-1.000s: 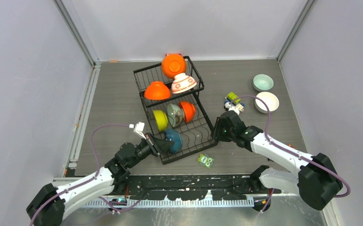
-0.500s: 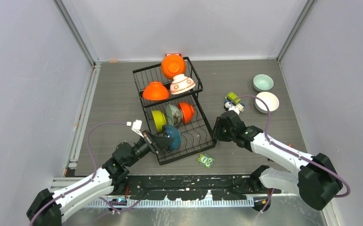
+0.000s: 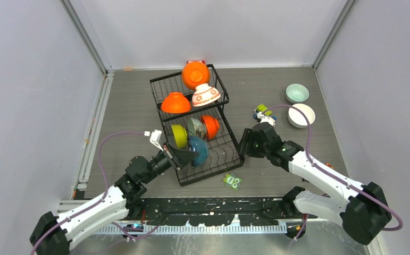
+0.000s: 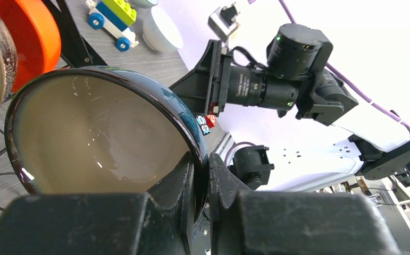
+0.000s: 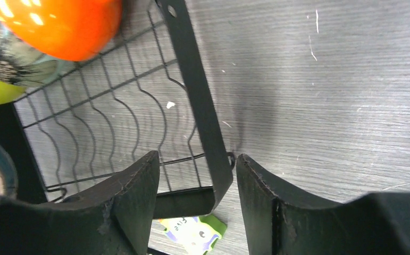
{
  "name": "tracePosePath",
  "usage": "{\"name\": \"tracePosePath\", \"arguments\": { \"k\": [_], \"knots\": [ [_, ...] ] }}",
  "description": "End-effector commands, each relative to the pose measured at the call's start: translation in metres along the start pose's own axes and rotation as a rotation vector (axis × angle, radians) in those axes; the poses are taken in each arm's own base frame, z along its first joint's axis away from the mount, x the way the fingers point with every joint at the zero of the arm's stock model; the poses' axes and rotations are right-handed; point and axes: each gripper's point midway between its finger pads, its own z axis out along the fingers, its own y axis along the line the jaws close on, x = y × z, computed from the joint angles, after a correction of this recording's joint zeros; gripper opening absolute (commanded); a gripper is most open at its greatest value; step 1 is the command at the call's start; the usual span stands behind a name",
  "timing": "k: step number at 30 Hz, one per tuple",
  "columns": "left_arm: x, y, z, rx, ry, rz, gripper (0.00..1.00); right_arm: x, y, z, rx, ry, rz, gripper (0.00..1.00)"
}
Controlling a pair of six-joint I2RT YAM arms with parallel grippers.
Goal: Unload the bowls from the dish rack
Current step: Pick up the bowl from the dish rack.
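Two already out: pale mint bowl [image 3: 296, 93] and white bowl [image 3: 301, 115], parked far right on the worktop [image 3: 128, 106]. Seven to go in the dish rack [image 3: 221, 154] (counting the teal bowl [image 4: 101, 133], near section). Pinching that rim tight with the left pincer [image 4: 201, 175], arm raised; straddling the rack's side bar with the right pincer [image 5: 197, 159], spread.

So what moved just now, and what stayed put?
The left hand, still pinching the rim of the dark teal bowl, lifted it a little. The right hand rose slightly at the dish rack, fingers open either side of its bar. The other bowls stayed put.
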Motion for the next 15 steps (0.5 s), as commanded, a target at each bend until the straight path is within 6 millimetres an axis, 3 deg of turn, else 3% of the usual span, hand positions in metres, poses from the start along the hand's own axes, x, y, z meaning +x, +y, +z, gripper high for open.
{"name": "tracePosePath", "arguments": {
  "k": [1,9,15],
  "knots": [
    [-0.037,-0.063,0.002,0.169,-0.073,0.083,0.0,-0.038,0.021,-0.033,-0.057,-0.096,-0.021,0.61],
    [-0.024,-0.073,-0.009,0.089,0.142,0.238,0.0,-0.063,0.032,-0.093,-0.116,-0.181,-0.032,0.75],
    [-0.021,-0.093,-0.031,0.077,0.349,0.447,0.0,-0.072,0.062,-0.143,-0.284,-0.192,-0.046,0.81]
  ]
}}
